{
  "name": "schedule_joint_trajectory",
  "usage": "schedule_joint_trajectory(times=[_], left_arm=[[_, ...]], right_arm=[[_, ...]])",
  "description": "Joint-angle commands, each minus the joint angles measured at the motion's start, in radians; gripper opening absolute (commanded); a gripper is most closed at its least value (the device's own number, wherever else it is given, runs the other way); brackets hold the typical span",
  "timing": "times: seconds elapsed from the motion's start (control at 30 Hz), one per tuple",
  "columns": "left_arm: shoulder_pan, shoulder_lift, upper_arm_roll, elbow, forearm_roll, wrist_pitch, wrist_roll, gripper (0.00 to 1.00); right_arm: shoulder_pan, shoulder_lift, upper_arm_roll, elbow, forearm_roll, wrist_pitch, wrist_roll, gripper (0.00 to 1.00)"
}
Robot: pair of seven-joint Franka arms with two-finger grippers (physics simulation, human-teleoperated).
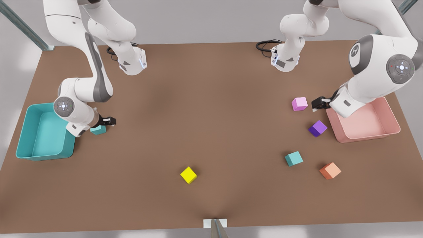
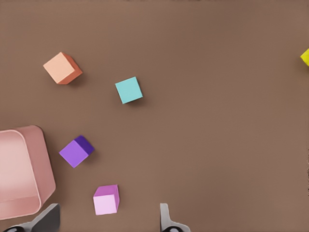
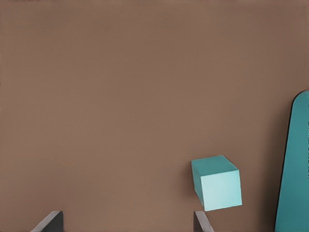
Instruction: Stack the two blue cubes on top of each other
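Cubes first: one small matte teal cube (image 1: 98, 130) sits on the brown tabletop (image 1: 205, 109) beside the teal tray (image 1: 23, 138), just off the right gripper (image 1: 109, 121), whose jaws stand apart and empty. Its twin teal cube (image 1: 293, 158) lies far right, nearer the left gripper (image 1: 319, 103), jaws also apart.

Nothing readable showing anywhere: no words, numbers or brand names on the cubes, trays or surface (image 1: 211, 99). Only a small round emblem, a pale mark in a ring, sitting on the grey joint cover (image 1: 355, 50) of the arm at the front view's right, too small for making out as letters.
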Motion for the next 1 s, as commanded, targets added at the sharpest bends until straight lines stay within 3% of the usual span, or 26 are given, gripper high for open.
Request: schedule_joint_trajectory(times=[0.0,0.23,0.3,0.37,0.47,0.83,0.9,0.97], left_arm=[[-0.005,-0.002,-0.003,0.002,-0.005,0.073,0.01,1.0],[-0.008,0.006,-0.003,-0.009,0.006,0.06,0.009,1.0],[-0.008,0.017,-0.003,-0.011,0.004,0.06,0.009,1.0],[-0.006,0.02,-0.003,-0.02,0.004,0.062,0.009,1.0],[0.008,0.037,-0.004,-0.018,0.004,0.064,0.016,1.0],[-0.003,0.041,-0.004,-0.02,-0.013,0.06,0.007,1.0],[-0.028,0.145,-0.004,-0.008,-0.005,0.117,0.009,1.0],[-0.015,0.158,-0.004,-0.006,-0.008,0.157,0.015,1.0]], right_arm=[[-0.005,-0.031,-0.001,-0.075,-0.053,0.176,-0.013,1.0],[-0.073,-0.129,-0.141,-0.216,-0.053,0.211,-0.397,1.0],[-0.084,-0.1,-0.174,-0.273,-0.053,0.342,-0.446,1.0],[-0.087,-0.094,-0.236,-0.27,-0.053,0.35,-0.518,1.0],[-0.099,-0.037,-0.262,-0.272,-0.053,0.431,-0.536,1.0],[-0.084,0.049,-0.231,-0.258,-0.038,0.528,-0.509,1.0],[-0.084,0.055,-0.228,-0.258,-0.038,0.532,-0.509,1.0],[-0.084,0.058,-0.227,-0.267,-0.038,0.531,-0.509,1.0]])
